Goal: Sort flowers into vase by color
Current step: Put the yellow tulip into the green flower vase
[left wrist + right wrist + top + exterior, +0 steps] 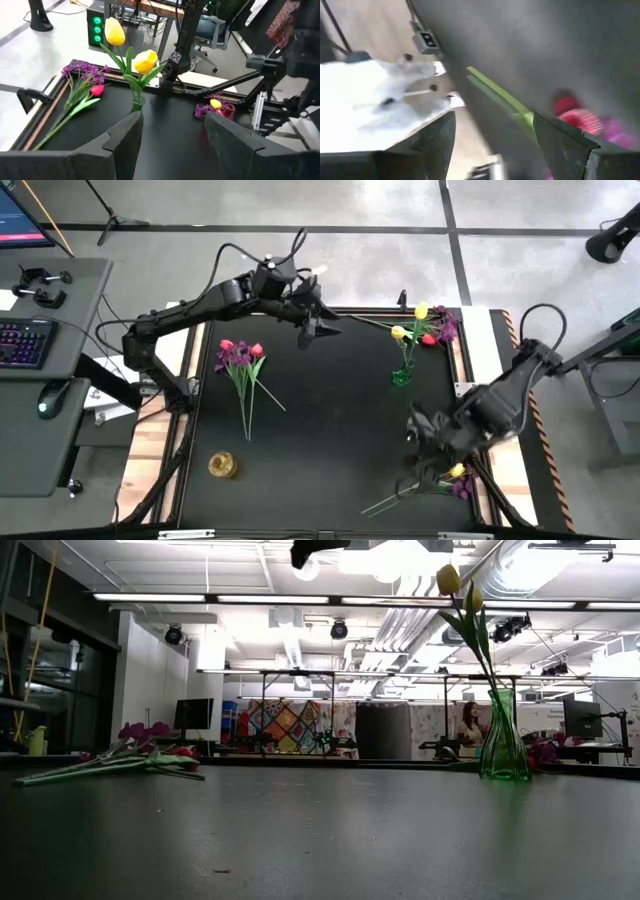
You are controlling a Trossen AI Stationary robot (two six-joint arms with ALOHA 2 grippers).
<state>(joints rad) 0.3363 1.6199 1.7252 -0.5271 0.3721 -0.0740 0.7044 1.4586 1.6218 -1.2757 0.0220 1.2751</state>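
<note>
A green glass vase (402,376) stands at the table's far right and holds two yellow tulips (146,61). Purple sprays and red tulips (241,356) lie at the far left, with their stems toward the near edge. More purple and red flowers (440,330) lie at the far right corner. A heap with a yellow tulip and purple sprays (452,478) lies at the near right. My left gripper (326,331) hangs open high over the far middle, facing the vase (137,102). My right gripper (418,442) is open, tipped down above the near-right heap; a green stem (500,95) and a red glass vase show past its fingers.
A small golden vase (222,465) stands near the table's near left corner. The table's middle (330,430) is bare black top. A desk with a keyboard (25,340) and a mouse stands off the table's left side.
</note>
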